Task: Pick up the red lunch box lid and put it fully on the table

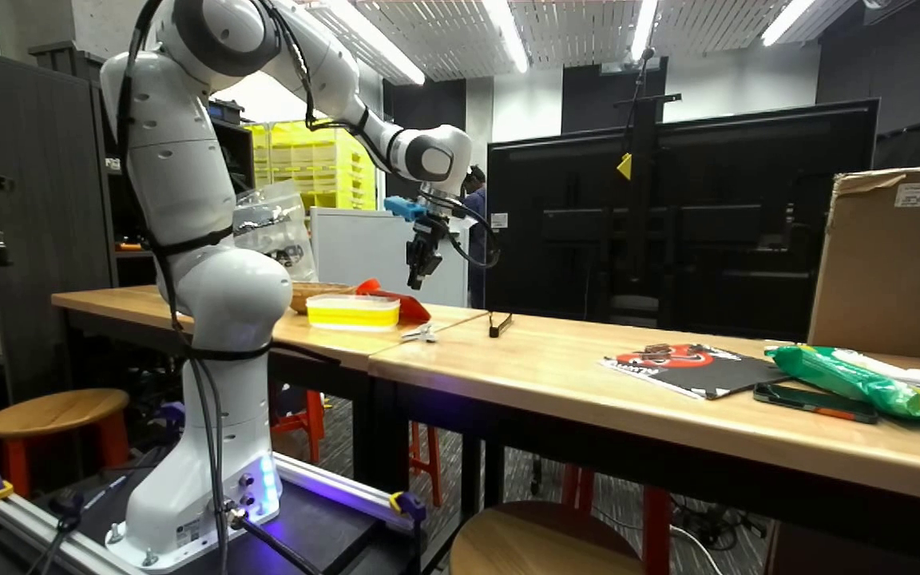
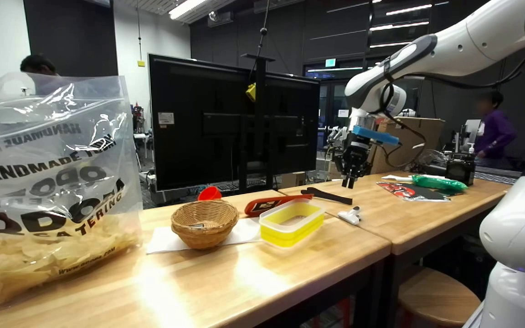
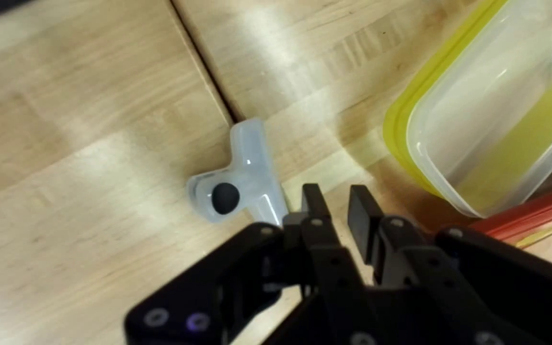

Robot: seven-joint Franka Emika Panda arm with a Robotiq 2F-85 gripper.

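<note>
The red lunch box lid, a flat red piece with a dark-and-white mark, stands tilted against the yellow box in both exterior views (image 1: 412,309) (image 2: 262,207). Only its red edge (image 3: 539,215) shows at the lower right in the wrist view. The light wooden table (image 1: 556,367) (image 2: 226,273) lies under it and shows in the wrist view (image 3: 89,143). My gripper (image 1: 415,284) (image 2: 347,183) hangs above the table near the seam, apart from the lid. In the wrist view its fingers (image 3: 338,189) are partly open with nothing between them. The lid lies beyond the right finger.
The yellow box (image 2: 292,232) is beside the lid. A white clip (image 3: 252,177) and a black bar (image 2: 328,196) lie nearby. A wicker basket (image 2: 204,225), red cup (image 2: 209,193) and chip bag (image 2: 53,182) stand farther along. A flyer (image 1: 691,367) and green packet (image 1: 851,379) lie opposite.
</note>
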